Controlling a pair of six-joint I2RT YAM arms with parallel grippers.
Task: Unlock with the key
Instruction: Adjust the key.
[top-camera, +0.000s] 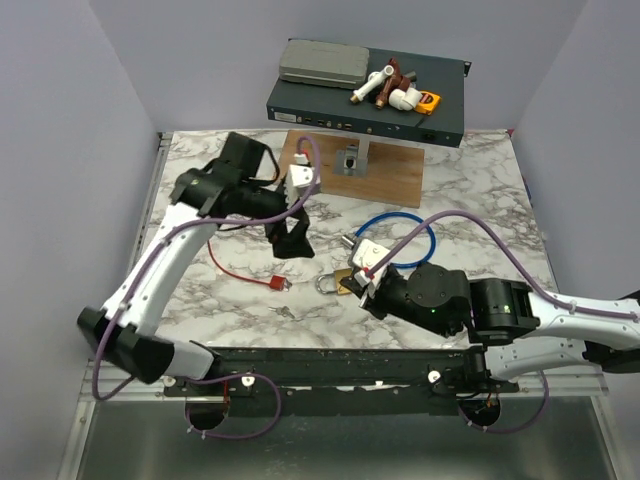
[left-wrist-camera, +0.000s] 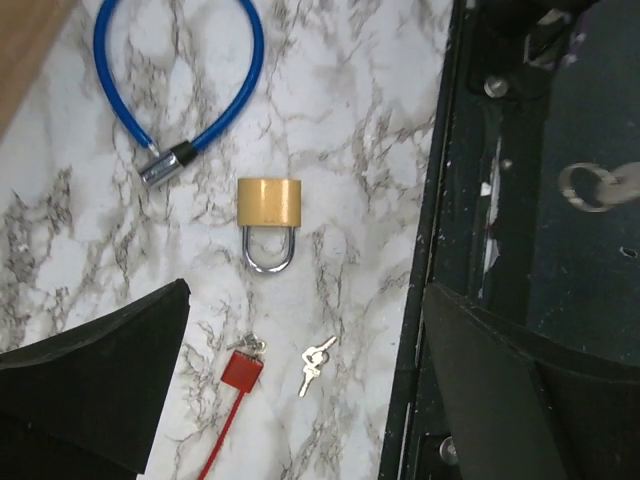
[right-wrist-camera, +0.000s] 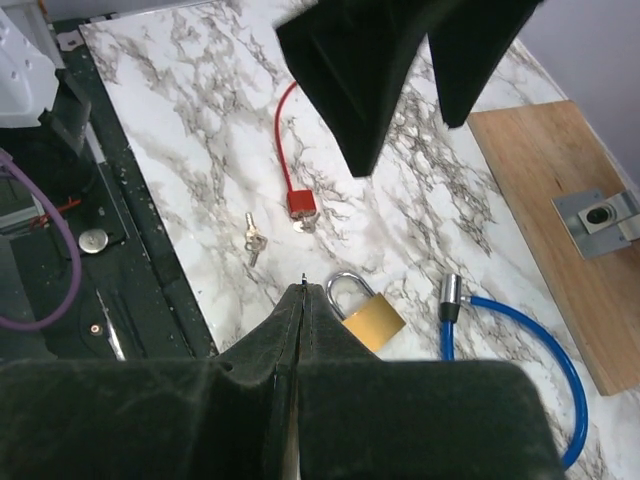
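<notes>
A brass padlock (top-camera: 335, 283) lies on the marble table, its shackle closed; it also shows in the left wrist view (left-wrist-camera: 269, 205) and the right wrist view (right-wrist-camera: 372, 320). A loose pair of silver keys (left-wrist-camera: 316, 362) lies near the table's front edge (right-wrist-camera: 252, 237). My right gripper (right-wrist-camera: 303, 290) is shut high above the table, and a thin metal tip that looks like a key pokes out between its fingertips. My left gripper (top-camera: 290, 238) hovers open and empty above the table, with the padlock and loose keys below it (left-wrist-camera: 305, 300).
A blue cable lock (top-camera: 400, 240) lies right of the padlock. A red cable lock (top-camera: 245, 277) with small keys lies to the left. A wooden board (top-camera: 395, 170) with a metal lock fixture (top-camera: 350, 160) and a black box (top-camera: 370, 105) stand at the back.
</notes>
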